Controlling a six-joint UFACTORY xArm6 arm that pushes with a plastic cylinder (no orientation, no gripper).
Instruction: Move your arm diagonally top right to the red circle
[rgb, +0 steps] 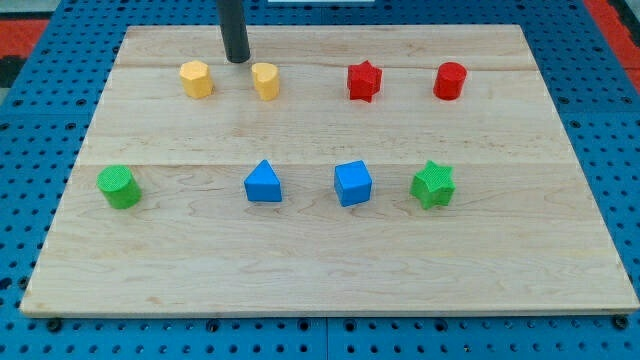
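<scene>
No claw here: just a straight dark rod, so nothing to spread, press together or pinch. My tip (237, 59) down on the wooden board (330, 270) in the upper left of the frame, holding nothing, touching no block. Just below and to either side of it, the yellow hexagon (196, 79) on the view's left and a second yellow block (265, 80), shape hard to make out, on the view's right; both near, a sliver of bare wood between each and my tip.

Red circle (450, 81) in the upper right of the frame, well apart from my tip, far along the same top row toward the view's right and slightly lower. Red star (365, 81) between the two, beside the red circle.

Lower row, from the view's left: green circle (119, 186), blue triangle (263, 182), blue cube (353, 183), green star (433, 184).
</scene>
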